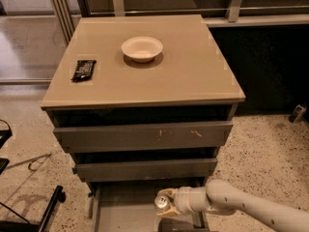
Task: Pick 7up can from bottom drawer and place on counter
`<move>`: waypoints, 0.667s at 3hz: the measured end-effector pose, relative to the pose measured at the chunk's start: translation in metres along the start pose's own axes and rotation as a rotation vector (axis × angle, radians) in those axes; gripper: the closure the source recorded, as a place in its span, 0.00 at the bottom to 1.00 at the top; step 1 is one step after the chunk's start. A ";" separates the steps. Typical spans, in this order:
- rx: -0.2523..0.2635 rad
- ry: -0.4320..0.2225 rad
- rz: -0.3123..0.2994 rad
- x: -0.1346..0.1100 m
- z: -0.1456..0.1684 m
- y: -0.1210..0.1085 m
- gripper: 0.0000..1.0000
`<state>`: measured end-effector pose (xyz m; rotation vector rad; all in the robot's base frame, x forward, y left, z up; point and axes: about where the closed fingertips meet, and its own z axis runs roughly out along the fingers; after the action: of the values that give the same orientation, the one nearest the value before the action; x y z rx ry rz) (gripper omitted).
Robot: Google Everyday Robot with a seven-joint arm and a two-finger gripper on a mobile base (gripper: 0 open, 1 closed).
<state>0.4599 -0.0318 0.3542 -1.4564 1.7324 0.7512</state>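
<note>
Gripper point(164, 203) is low at the front of the cabinet, over the right half of the open bottom drawer point(120, 209). It's clamped on the can point(161, 201), with one tan finger above it and one below as seen from the camera. Only the can's silver top with the pull tab shows; the label side is hidden by the fingers. Can't tell whether its base touches the drawer floor or is off it.

The arm point(251, 210) comes in from the lower right, roughly level, with the wrist pointing left toward the can.

The bottom drawer is pulled out and its grey floor is visible left of the can. The can sits just below the front of the middle drawer point(145, 169). The middle drawer and the top drawer point(142, 136) are both pushed in. The top drawer has light scratch marks right of centre.

The counter point(188, 76) is a glossy tan slab well above the can. On it:
- a shallow cream bowl point(142, 48), back centre
- a flat black object point(84, 70) near the left edge, well apart from the bowl; can't make out what it is

The floor point(270, 153) is speckled. Black stand legs point(48, 212) are at the lower left, clear of the drawer.
</note>
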 end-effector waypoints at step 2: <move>0.004 0.033 -0.086 -0.124 -0.036 0.054 1.00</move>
<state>0.4107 0.0168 0.4761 -1.5386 1.6833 0.6814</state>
